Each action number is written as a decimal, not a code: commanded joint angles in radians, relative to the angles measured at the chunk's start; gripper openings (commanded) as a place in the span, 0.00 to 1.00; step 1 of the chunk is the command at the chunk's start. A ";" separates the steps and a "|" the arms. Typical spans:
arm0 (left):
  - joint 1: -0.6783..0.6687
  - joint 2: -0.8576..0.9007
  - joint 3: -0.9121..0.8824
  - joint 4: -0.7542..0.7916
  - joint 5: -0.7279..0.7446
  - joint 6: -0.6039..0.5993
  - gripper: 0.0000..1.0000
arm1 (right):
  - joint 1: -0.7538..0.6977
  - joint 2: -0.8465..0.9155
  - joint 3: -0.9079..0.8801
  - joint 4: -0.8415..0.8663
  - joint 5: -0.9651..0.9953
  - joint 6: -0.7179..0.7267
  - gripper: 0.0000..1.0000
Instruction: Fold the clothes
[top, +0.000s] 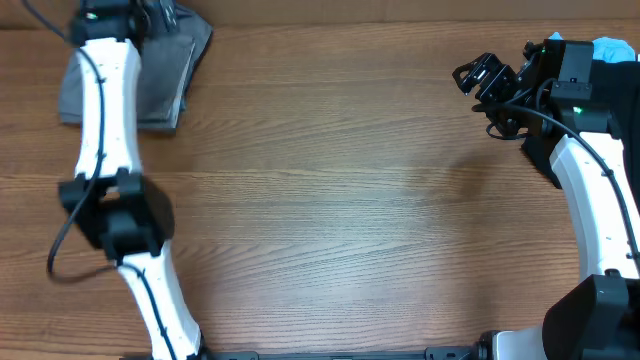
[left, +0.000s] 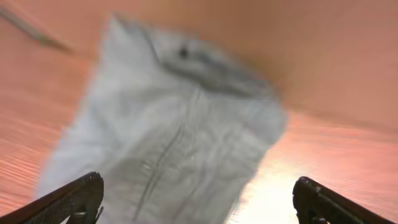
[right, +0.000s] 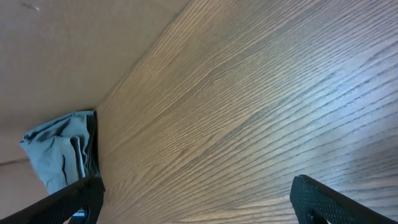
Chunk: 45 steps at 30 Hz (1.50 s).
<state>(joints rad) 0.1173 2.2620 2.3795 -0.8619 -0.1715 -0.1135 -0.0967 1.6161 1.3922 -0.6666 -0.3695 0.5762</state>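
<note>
Tabletop: brown wood-grain surface, grain running left to right in the overhead view, with a paler sheen right of centre. No marks or damage visible. In the right wrist view its edge runs diagonally, and a plain beige surface lies beyond it. The left wrist view is blurred; a thin dark streak at upper left cannot be identified.

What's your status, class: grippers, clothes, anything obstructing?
Left gripper open over folded grey cotton shorts. Right gripper open, empty. Light-blue cloth at wooden table edge.
</note>
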 joint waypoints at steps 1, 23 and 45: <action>-0.026 -0.193 0.012 -0.131 0.032 -0.006 1.00 | -0.001 0.001 0.003 0.006 -0.006 0.004 1.00; -0.026 -1.025 -0.024 -0.827 0.423 -0.006 1.00 | -0.001 0.001 0.003 0.006 -0.006 0.004 1.00; -0.026 -1.341 -0.278 -0.826 0.482 -0.138 1.00 | -0.001 0.001 0.003 0.006 -0.006 0.004 1.00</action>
<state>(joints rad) 0.0929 0.9310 2.1929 -1.6905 0.2867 -0.2348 -0.0967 1.6161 1.3922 -0.6659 -0.3702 0.5766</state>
